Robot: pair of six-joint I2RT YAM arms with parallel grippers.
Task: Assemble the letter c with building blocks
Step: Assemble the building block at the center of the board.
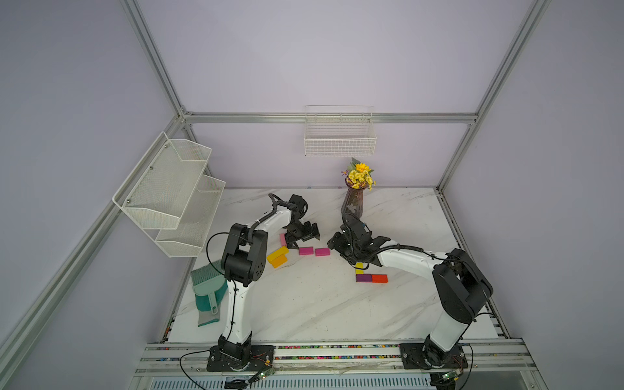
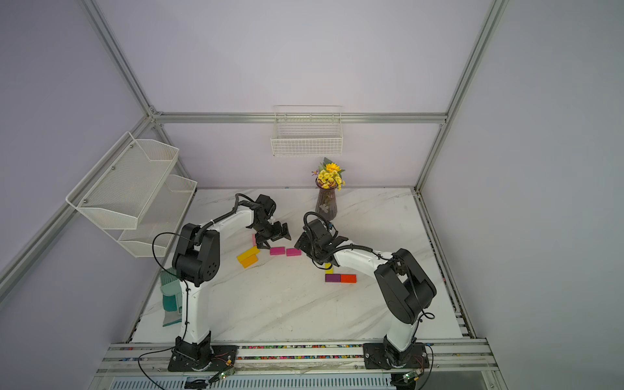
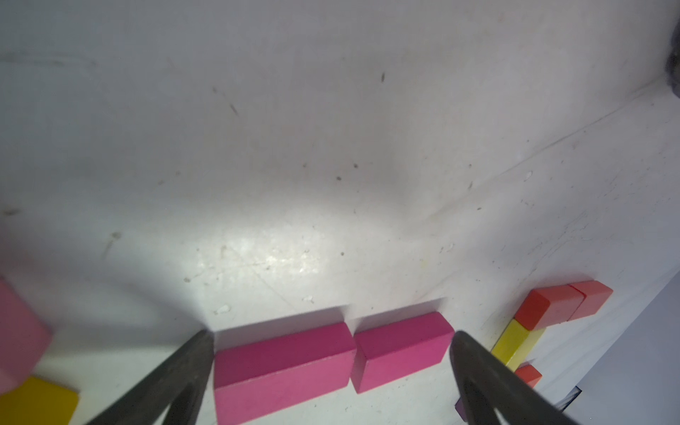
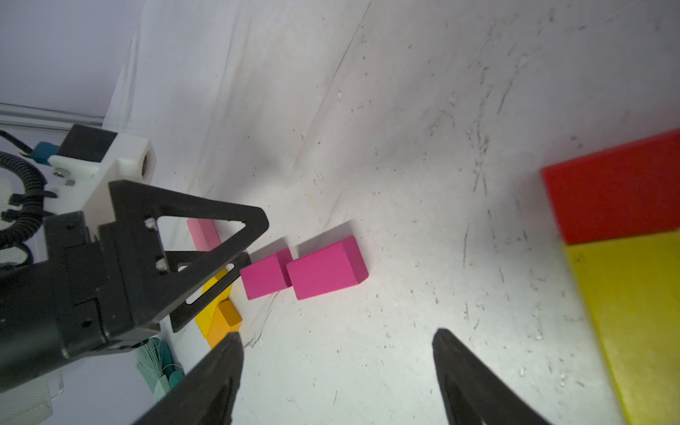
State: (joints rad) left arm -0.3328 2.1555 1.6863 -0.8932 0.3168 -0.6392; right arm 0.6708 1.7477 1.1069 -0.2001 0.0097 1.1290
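— How far along with the C?
— Well along, at a guess. Starting far out on the left-arm side of the vase [image 1: 353, 206]: a pale pink block [image 1: 282, 239], a long yellow block [image 1: 277, 254] and an orange block [image 1: 279, 260], bunched together, loose, not yet used.
— Closer to the vase?
— Two magenta blocks [image 1: 306, 250], end to end and just apart, in front of the vase and a little to its left-arm side. Loose as well.
— Left gripper [image 3: 331, 336]?
— Hovers right at that magenta pair, jaws spread wide, clasping nothing.
— Right gripper [image 4: 336, 336]?
— Sits in front of the vase over bare tabletop [image 1: 320, 304], jaws apart, likewise empty.
— Anything built?
— Yes, in front of the vase toward its right-arm side: a purple block [image 1: 363, 278] and a red block [image 1: 379, 278] butted into a row; a second yellow block [image 3: 515, 346] running up as the spine; two further red blocks [image 3: 548, 305] turning off its far end, seen whole only in the left wrist view, hidden under the right arm in both top views. Reads as a squared C in outline. Probably left: checking joints, maybe lengthening the arms with the loose pieces.
— Look of the blocks?
— Flat, rectangular, solid-coloured, matte, crisp-edged; all lying flat.
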